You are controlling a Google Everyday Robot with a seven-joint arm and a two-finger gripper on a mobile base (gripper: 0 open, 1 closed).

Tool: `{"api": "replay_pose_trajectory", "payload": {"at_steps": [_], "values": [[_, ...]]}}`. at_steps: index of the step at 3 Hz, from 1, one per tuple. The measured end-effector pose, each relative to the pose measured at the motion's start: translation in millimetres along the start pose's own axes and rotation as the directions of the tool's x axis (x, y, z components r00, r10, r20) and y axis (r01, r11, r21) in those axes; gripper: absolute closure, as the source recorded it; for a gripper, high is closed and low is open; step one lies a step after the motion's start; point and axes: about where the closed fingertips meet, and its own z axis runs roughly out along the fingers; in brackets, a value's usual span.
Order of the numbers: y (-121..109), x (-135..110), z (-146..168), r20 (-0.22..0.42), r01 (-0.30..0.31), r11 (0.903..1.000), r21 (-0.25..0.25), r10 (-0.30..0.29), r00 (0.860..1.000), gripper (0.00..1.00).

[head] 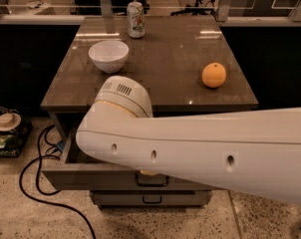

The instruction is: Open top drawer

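Your gripper sits hidden under the white arm (200, 148) at lower centre, just by the black bar handle (151, 182), so you cannot tell whether it is open or closed. The top drawer (90, 176) stands open below the table (170, 59). Only a dark sliver of its tray shows at left, and what it holds is unreadable. On the table are an upright white bowl (108, 55), a can (136, 19) and an orange (214, 75).

Grey top drawer (90, 179) open, claw hidden

Dim room; overhead glare on tabletop (165, 59); gripper hidden under arm (215, 148).
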Motion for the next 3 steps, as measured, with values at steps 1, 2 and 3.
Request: {"api": "replay_pose_trajectory", "payload": {"at_steps": [1, 2, 3], "values": [[-9, 12, -8, -0.038, -0.011, 0.9999, 0.012, 0.011, 0.999, 0.67], [-8, 22, 3, -0.048, -0.030, 0.9995, 0.007, 0.030, 0.998, 0.90], [-8, 23, 4, -0.049, -0.032, 0.9995, 0.008, 0.032, 0.998, 1.00]]}}
